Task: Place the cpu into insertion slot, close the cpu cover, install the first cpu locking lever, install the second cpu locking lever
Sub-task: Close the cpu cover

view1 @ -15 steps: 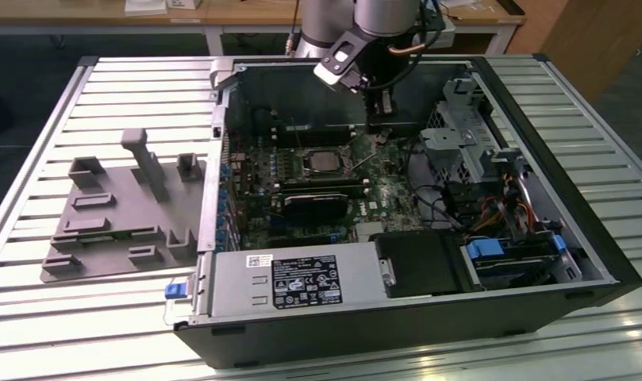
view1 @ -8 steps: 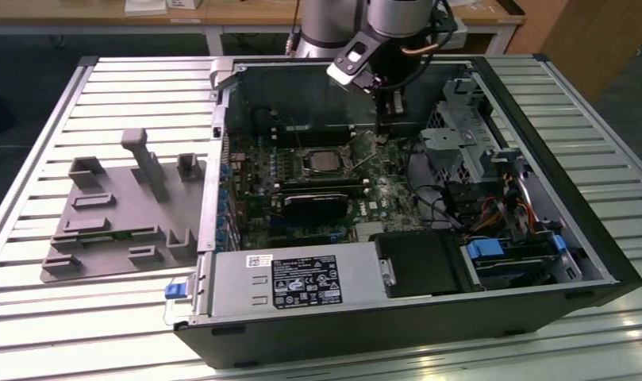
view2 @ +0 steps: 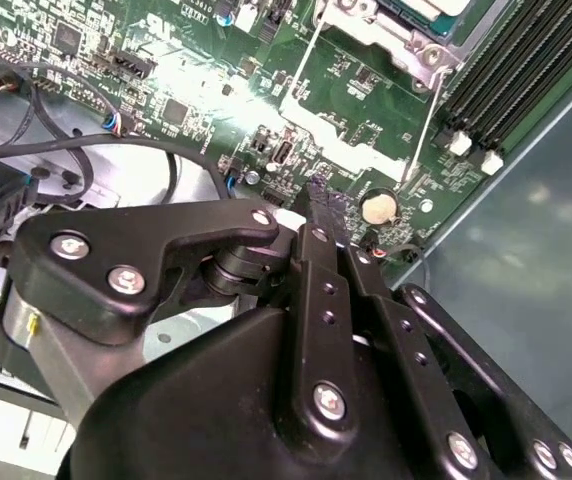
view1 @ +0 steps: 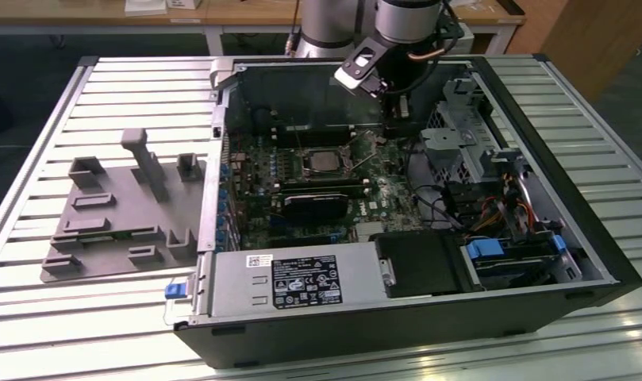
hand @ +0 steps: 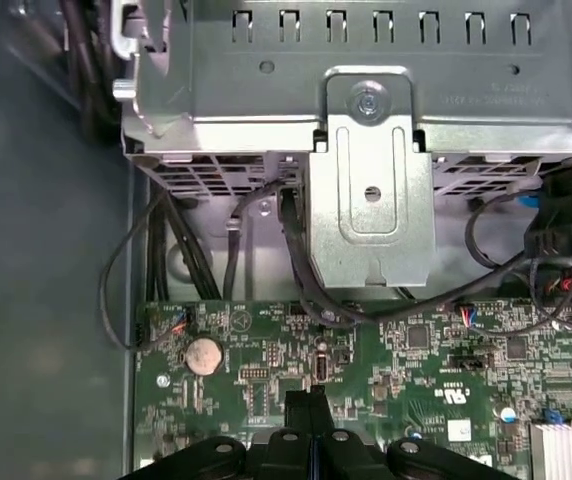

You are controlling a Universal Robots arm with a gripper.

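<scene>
The cpu [view1: 323,161] lies as a grey square in the insertion slot [view1: 323,148] on the green motherboard, inside the open computer case. A thin metal frame, the cpu cover [view1: 302,161], lies around it. In the second wrist view two thin wire levers [view2: 301,65] [view2: 421,130] slant away from the socket's metal frame [view2: 361,12]. My gripper [view1: 399,115] hangs above the board toward the exterior view's right of the socket, clear of it. In both wrist views its black fingers [view2: 318,215] [hand: 300,410] are pressed together, shut on nothing.
A metal drive cage [hand: 366,150] with black cables [hand: 296,260] rises beside the board. A coin battery [hand: 203,354] and long black memory slots [view2: 506,80] lie close to the gripper. The power supply [view1: 289,282] fills the case front. A grey fixture tray [view1: 120,214] lies on the slatted table.
</scene>
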